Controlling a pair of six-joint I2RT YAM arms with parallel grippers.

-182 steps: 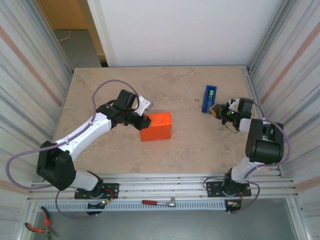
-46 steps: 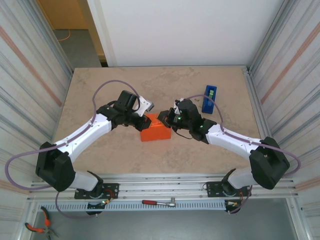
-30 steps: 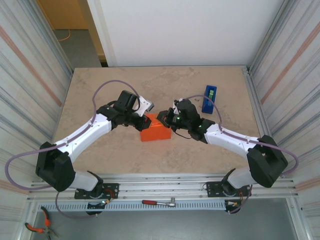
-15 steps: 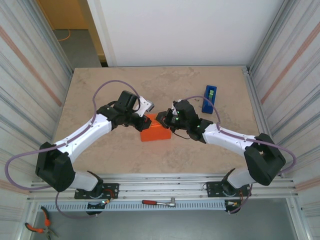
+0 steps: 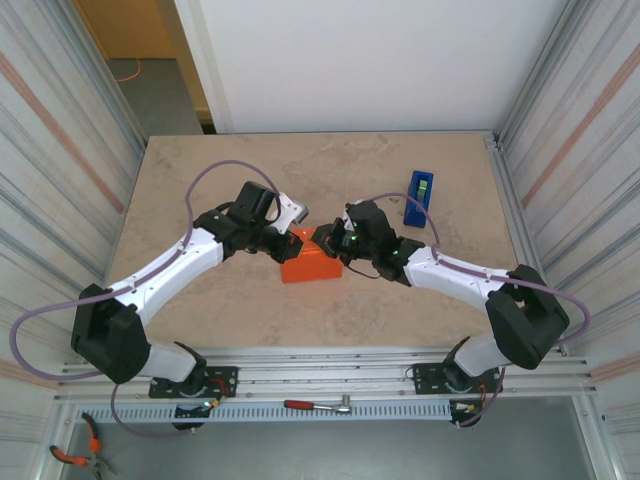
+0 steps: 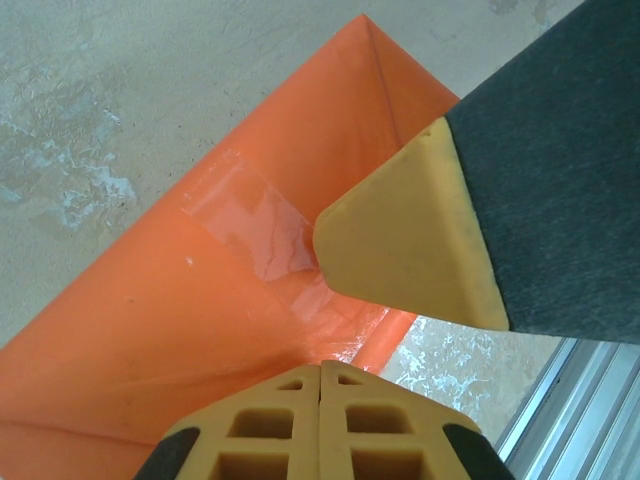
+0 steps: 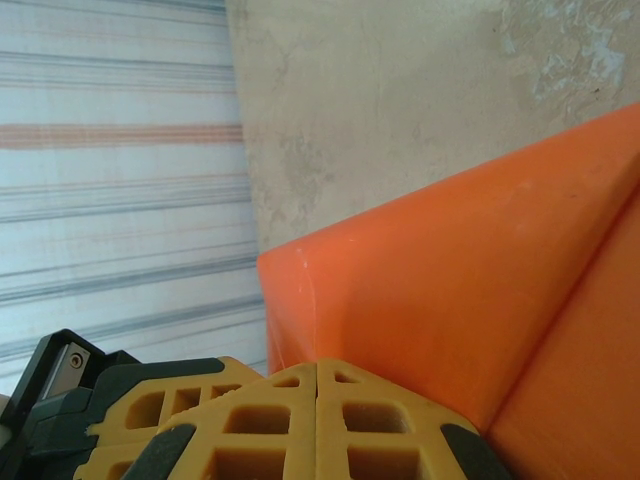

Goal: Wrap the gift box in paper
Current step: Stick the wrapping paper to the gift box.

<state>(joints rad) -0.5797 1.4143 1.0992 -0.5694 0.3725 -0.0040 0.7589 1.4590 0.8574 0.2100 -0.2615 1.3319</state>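
Beige stone-look table carries the orange paper, folded into a box-shaped parcel at mid-table. The left gripper and right gripper, both clenched empty, sit at its far top edge. A blue tape dispenser stands apart to the right. A clear tape strip lies on the paper.

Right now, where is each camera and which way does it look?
Top external: above, behind the bases, looking down on table, left arm, right arm, orange paper.
Left wrist: on left arm, looking past its shut jaws at taped paper.
Right wrist: on right arm, looking past its shut jaws along the paper to a wall.
All share the paper.
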